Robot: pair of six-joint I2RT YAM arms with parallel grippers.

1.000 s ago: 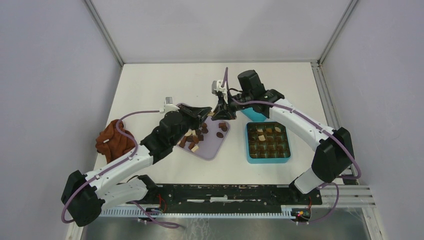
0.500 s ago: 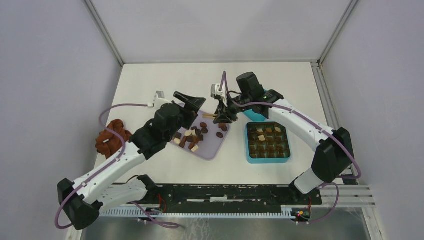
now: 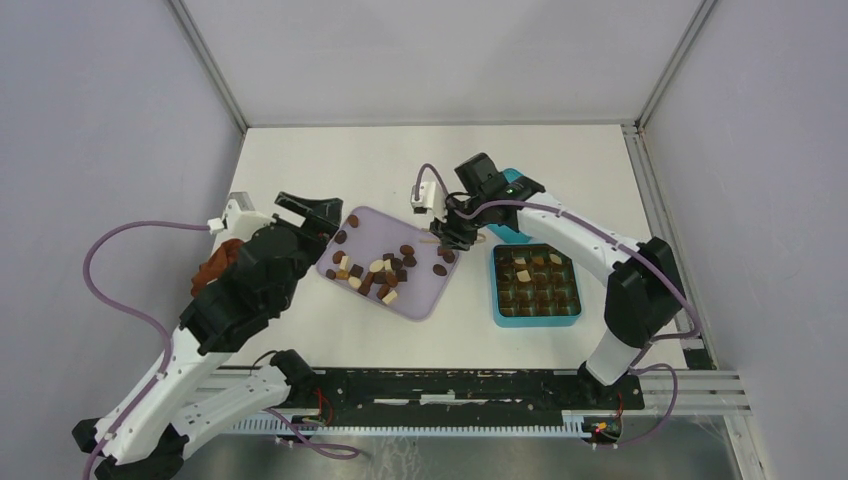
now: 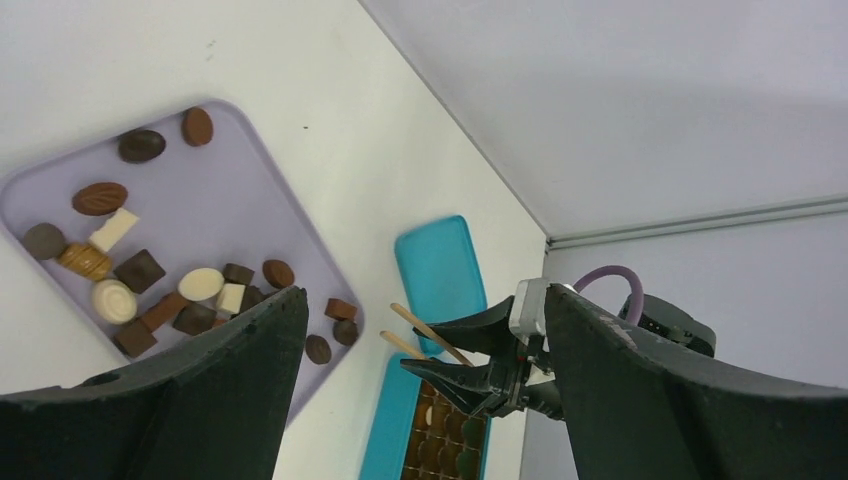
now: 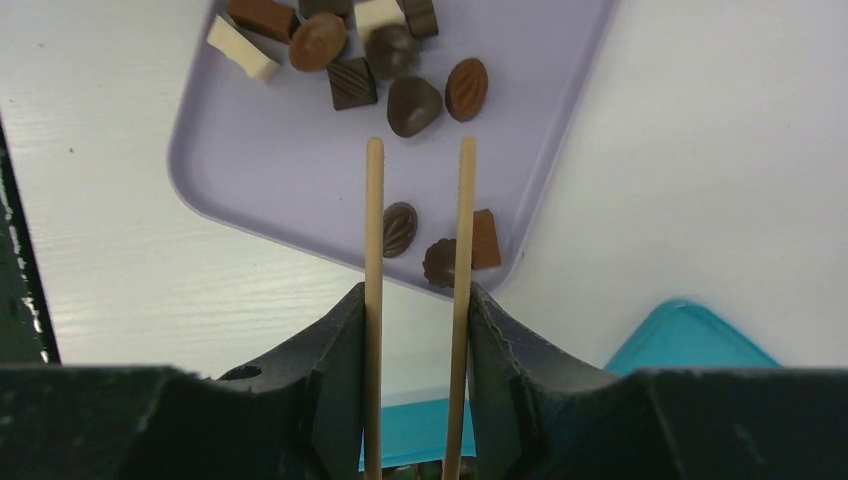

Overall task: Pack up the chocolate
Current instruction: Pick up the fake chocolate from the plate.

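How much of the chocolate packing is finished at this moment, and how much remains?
Done: about four cream pieces sit in the teal box; its darker cells are unclear. In hand: nothing; the right gripper holds wooden tongs spread empty over the purple tray, the left gripper is open. Left: roughly twenty chocolates on the tray.

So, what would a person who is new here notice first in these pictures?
Probably the lilac tray in the middle of the table, scattered with small chocolates in brown and cream. Over its far right corner, the right gripper holds wooden tongs, and the teal box with its grid sits to the right.
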